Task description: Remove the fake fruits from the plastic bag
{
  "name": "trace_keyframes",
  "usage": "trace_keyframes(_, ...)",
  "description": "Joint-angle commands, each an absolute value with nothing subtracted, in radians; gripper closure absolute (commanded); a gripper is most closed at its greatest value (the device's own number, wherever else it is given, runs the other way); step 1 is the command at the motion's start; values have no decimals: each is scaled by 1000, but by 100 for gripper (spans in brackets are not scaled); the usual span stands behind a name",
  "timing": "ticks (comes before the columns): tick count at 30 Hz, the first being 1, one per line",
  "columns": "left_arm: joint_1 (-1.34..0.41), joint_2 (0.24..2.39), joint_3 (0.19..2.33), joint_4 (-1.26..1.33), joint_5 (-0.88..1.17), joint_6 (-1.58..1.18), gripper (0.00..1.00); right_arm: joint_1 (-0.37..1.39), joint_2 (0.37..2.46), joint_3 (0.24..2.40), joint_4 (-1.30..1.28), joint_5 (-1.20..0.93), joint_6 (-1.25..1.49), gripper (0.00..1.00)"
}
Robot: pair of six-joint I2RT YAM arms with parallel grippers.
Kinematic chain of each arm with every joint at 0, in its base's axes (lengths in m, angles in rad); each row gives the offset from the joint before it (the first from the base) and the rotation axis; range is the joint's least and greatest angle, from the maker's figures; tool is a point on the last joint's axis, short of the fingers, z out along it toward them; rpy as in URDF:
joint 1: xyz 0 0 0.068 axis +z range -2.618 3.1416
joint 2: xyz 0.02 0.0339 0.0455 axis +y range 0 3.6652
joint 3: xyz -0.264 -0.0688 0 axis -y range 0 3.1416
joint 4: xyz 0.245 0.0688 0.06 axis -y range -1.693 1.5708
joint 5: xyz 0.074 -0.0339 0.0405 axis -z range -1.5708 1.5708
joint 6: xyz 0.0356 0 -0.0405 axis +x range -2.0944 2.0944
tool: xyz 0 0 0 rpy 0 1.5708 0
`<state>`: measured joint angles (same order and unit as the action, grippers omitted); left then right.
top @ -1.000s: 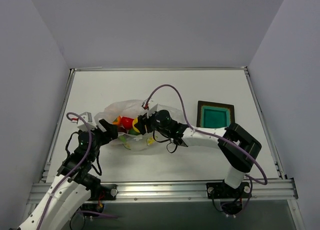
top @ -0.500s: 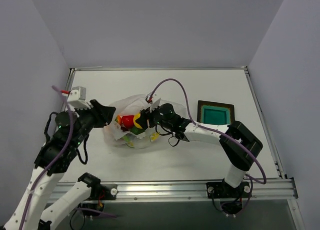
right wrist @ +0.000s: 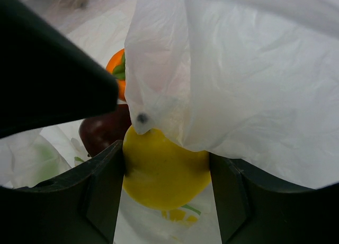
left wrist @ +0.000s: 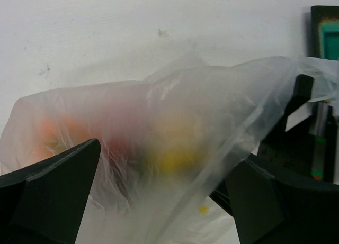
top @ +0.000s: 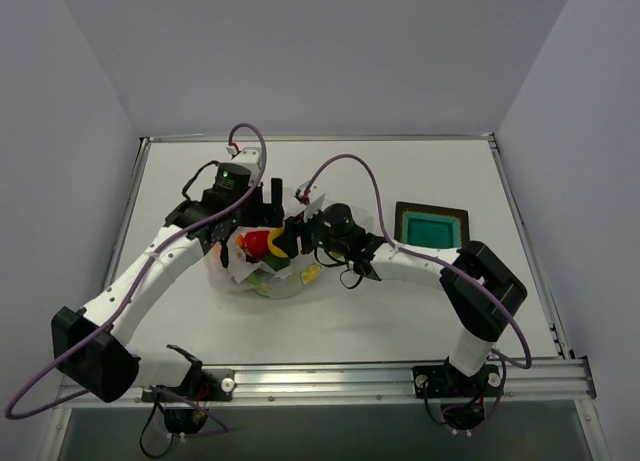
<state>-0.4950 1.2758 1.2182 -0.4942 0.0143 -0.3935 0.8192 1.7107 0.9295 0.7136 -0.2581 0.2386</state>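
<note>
The extraction step is under way, with none of the 4 fruits out yet: the plastic bag [left wrist: 201,101] is lying on the worktop [top: 400,171] at about 9 o'clock from the dark tray with the teal centre [top: 431,231], and both arms are meeting over it. The right hand [right wrist: 167,155] is reaching into the bag's mouth and appears to be clenching the yellow fruit [right wrist: 164,183], its 2 fingers pressing against the fruit at 3 and 9 o'clock. The dark maroon fruit [right wrist: 101,134] is sitting at 10 o'clock from the yellow one, and the orange fruit [right wrist: 117,73] beyond that, at about 11 o'clock. The left hand [left wrist: 165,160] is hanging over the bag with its fingers spread wide, straddling the film but gripping nothing. A flap of film is draping over the yellow fruit, so the next move probably calls for the left hand pinching the bag and holding it down while the right draws the fruit out toward 3 o'clock.
</note>
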Motion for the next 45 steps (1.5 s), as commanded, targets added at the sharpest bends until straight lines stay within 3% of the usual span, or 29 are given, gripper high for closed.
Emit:
trace_keyframes(1, -486, 1310, 1259, -497, -48, -356, 6, 813, 1692, 940, 761, -298, 253, 100)
trace_keyframes(4, -488, 1374, 1256, -465, -40, -357, 1, 813, 1687, 939, 770, -308, 264, 100)
trace_keyframes(7, -486, 1416, 1246, -431, -61, -367, 20, 813, 1681, 933, 778, -313, 270, 100)
trace_keyframes(8, -486, 1419, 1241, -420, -84, -370, 44, 813, 1675, 931, 776, -311, 270, 100)
trace_keyframes(10, -486, 1410, 1223, -374, -103, -374, 68, 813, 1672, 928, 773, -310, 271, 100)
trace_keyframes(11, -486, 1401, 1213, -358, -123, -380, 89, 813, 1669, 927, 770, -308, 273, 100)
trace_keyframes(12, -485, 1379, 1194, -321, -132, -397, 97, 813, 1666, 925, 769, -301, 273, 100)
trace_keyframes(21, -479, 1256, 1089, -91, -136, -449, 97, 862, 1629, 867, 726, -189, 278, 100)
trace_keyframes(28, -439, 1295, 1131, -83, -152, -465, 98, 960, 1540, 822, 699, -77, 223, 100)
trace_keyframes(36, -448, 1238, 990, -63, -218, -523, 97, 1005, 1419, 834, 810, 185, 180, 100)
trace_keyframes(45, -469, 1152, 976, -86, -227, -523, 96, 1002, 1390, 925, 879, 89, 275, 100)
